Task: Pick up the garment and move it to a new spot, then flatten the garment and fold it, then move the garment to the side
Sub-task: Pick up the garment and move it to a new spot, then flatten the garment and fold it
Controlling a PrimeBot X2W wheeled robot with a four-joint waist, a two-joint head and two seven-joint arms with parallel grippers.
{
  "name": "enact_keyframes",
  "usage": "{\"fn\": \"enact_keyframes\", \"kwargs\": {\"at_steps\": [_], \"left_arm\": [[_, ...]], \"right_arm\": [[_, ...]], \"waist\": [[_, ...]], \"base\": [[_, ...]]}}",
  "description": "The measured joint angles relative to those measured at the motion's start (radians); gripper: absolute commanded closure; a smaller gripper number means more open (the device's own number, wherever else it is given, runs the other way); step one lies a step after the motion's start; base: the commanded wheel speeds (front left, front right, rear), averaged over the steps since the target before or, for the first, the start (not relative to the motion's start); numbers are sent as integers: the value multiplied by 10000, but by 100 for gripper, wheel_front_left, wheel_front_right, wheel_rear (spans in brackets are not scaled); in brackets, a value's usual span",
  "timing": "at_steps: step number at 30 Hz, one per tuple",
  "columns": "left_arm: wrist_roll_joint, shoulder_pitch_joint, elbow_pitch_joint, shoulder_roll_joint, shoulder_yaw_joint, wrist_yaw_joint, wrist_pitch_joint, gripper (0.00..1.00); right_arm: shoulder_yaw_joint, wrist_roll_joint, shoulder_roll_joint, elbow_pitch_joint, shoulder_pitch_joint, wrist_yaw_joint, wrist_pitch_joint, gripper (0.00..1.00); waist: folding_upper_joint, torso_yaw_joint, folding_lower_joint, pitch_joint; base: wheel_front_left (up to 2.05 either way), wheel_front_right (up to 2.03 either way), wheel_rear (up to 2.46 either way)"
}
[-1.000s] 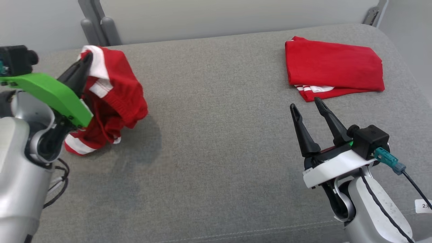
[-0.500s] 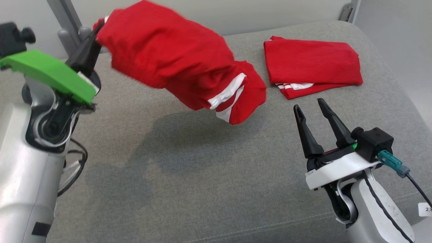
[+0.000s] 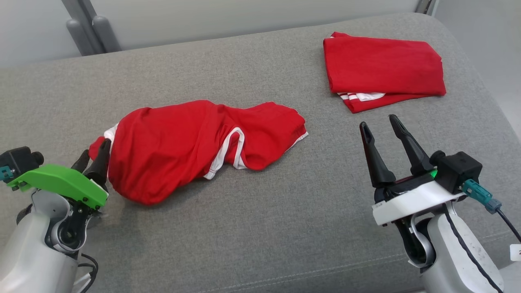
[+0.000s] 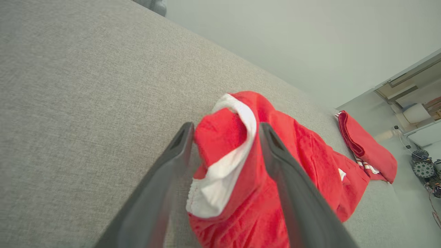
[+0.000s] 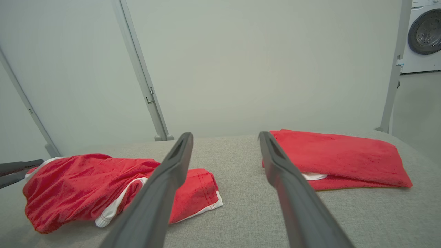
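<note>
Fingers of the left gripper [image 4: 225, 125] stand apart, and a white-edged corner of the garment [image 3: 175, 142] lies loose between them, not clamped. The garment is crumpled on the grey cushion [image 3: 260, 228], left of its middle. The right gripper [image 3: 377, 121], also apart and empty, hovers near the front right corner. The move to a new spot seems done. Next comes flattening, and for that both grippers must take opposite edges and pull outward.

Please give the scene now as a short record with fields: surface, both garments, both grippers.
surface: grey fabric cushion
loose garment: red with white trim, crumpled, left of centre
folded garment: red, folded, far right
left gripper: open, fingers on either side of the loose garment's white-trimmed edge
right gripper: open, empty, short of the folded garment
stage: not yet flattened or folded
</note>
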Motion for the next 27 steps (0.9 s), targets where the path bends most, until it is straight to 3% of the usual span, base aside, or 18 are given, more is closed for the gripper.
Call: {"fn": "enact_keyframes", "kwargs": {"at_steps": [7, 16, 27], "left_arm": [[704, -12, 6, 13, 13, -59, -1193, 0], [1977, -58, -1103, 102, -656, -188, -2694, 0], [2938, 1100, -1739, -123, -1154, -188, -2805, 0]], "right_arm": [[-12, -56, -2, 6, 1, 2, 0, 0], [-153, -73, -94, 6, 6, 2, 0, 0], [-180, -92, -90, -98, 13, 4, 0, 0]], "waist": [[0, 176, 0, -37], [0, 476, 0, -125], [0, 546, 0, -169]], "base": [[0, 0, 0], [0, 0, 0], [0, 0, 0]]}}
